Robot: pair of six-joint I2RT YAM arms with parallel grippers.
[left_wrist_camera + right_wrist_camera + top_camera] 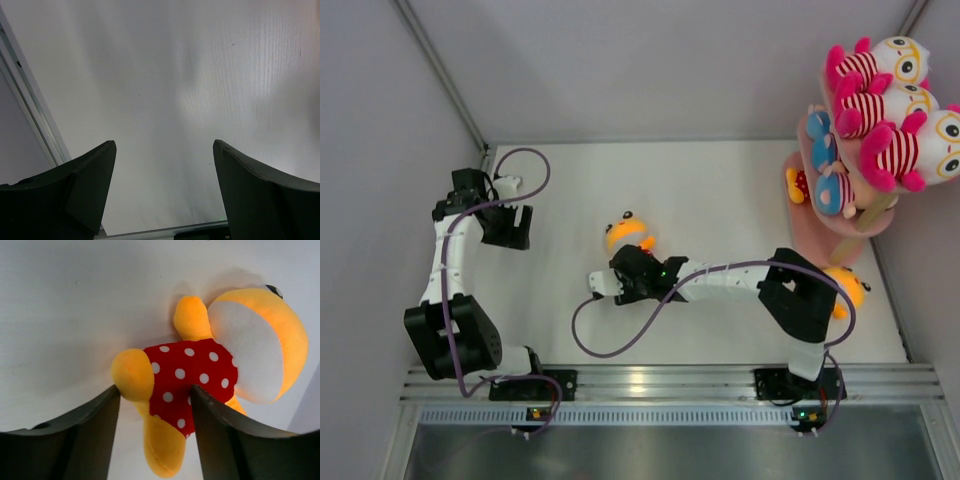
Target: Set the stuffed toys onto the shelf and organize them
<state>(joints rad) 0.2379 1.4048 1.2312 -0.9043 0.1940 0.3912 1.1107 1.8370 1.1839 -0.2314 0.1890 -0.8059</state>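
An orange-yellow toy in a red polka-dot outfit (628, 235) lies mid-table; it also shows in the right wrist view (200, 370). My right gripper (626, 258) (155, 387) is closing on its body, one finger against a yellow limb and the other against the red outfit. The pink shelf (820, 240) stands at the far right. Three striped toys (885, 105) lie on its top board, blue boys (835, 190) on the middle board, and a polka-dot toy (798, 185) lower down. My left gripper (510, 238) (164, 142) is open and empty at the far left.
Another orange toy (847, 285) lies on the table by the shelf's base, partly hidden behind my right arm's elbow (800, 295). Grey walls close in the left, back and right. A purple cable (610, 345) loops over the table in front.
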